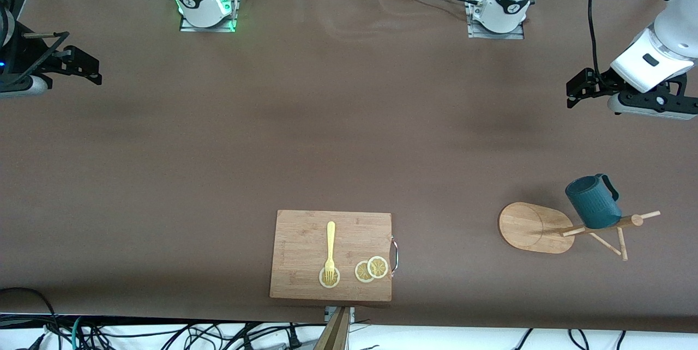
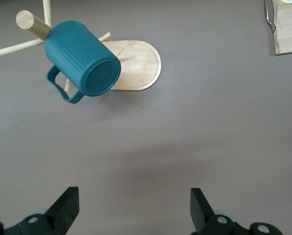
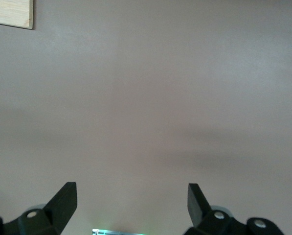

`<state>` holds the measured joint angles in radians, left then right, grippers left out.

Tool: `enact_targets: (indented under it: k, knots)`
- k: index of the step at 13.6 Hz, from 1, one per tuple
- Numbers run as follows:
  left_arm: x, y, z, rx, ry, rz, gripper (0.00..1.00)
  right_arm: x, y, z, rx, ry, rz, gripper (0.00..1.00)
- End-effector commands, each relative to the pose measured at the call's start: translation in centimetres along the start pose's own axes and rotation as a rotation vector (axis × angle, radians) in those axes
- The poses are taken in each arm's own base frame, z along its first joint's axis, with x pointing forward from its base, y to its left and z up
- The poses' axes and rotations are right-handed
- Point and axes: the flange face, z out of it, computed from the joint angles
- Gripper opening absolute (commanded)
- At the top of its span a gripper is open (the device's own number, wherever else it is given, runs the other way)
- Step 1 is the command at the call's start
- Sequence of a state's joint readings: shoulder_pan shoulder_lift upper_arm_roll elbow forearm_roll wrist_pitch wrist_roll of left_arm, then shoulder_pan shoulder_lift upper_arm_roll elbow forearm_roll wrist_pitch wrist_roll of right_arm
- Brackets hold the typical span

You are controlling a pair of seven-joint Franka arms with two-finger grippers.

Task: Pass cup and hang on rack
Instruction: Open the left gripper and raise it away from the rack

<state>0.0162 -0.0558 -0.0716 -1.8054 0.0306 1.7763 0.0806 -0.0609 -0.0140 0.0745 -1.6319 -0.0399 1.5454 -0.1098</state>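
Left wrist view shows the cup's underside on the rack.

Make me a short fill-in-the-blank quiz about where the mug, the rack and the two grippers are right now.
1. The dark teal ribbed mug hangs on the light wooden ____.
2. The yellow fork lies on the rectangular wooden ____.
3. The left gripper, over bare table, has its jaws ____.
4. The right gripper holds ____.

Missing words: mug rack; cutting board; open; nothing
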Motion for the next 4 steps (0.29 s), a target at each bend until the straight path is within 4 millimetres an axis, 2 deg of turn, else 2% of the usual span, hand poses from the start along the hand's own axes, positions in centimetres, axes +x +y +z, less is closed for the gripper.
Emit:
enact_targets:
  k: [1,4]
  knots:
    - [0.45,0.32,-0.87,-0.022,-0.022,-0.004,1.0,0.21,0.17,-0.49,0.005,0.006,-0.011,1.0]
    - [0.18,0.35,-0.67,-0.024,-0.046,-0.02,1.0,0.19,0.17,-0.48,0.005,0.004,-0.011,1.0]
